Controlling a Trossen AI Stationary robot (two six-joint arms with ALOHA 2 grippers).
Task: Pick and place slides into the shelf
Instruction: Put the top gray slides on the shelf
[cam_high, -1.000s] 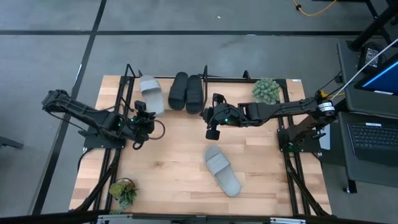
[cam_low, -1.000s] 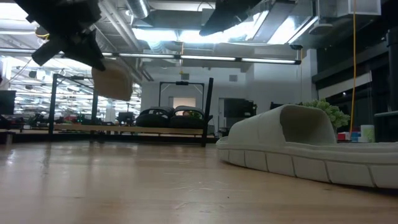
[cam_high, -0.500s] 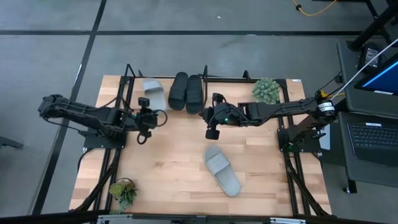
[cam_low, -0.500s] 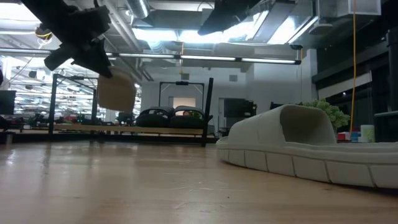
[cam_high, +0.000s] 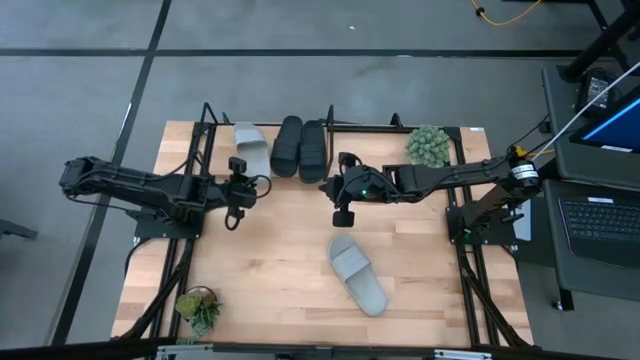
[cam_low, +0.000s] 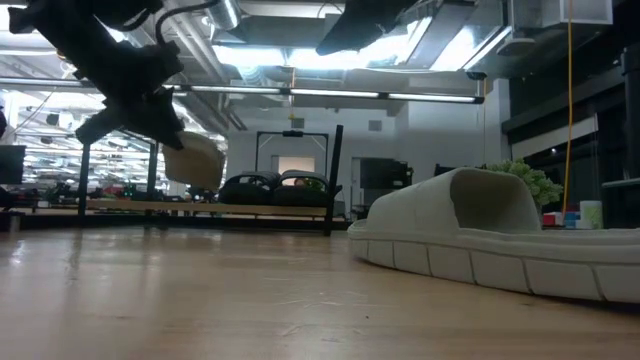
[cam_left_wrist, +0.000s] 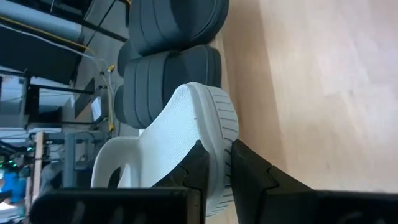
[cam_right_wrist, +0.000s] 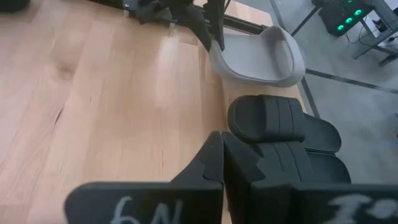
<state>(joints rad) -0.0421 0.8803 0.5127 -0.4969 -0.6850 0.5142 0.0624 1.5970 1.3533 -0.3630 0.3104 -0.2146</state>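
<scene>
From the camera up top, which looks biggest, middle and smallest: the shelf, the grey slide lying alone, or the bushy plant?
1. Shelf, by far.
2. Grey slide on the table.
3. Bushy plant, smallest.

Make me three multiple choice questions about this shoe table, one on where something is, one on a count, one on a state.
1. Where is the loose grey slide?
A. On the shelf
B. On the table, toward its front
C. On the floor

2. How many black slides are on the shelf?
A. One
B. Two
C. Four

3. What is the left gripper doing?
A. Gripping a grey slide's edge
B. Open and holding nothing
C. Holding a plant

Answers:
1 B, it lies flat on the bare table.
2 B, two sit side by side on the shelf.
3 A, its fingers pinch the held grey slide by the rim, clear of the table.
</scene>
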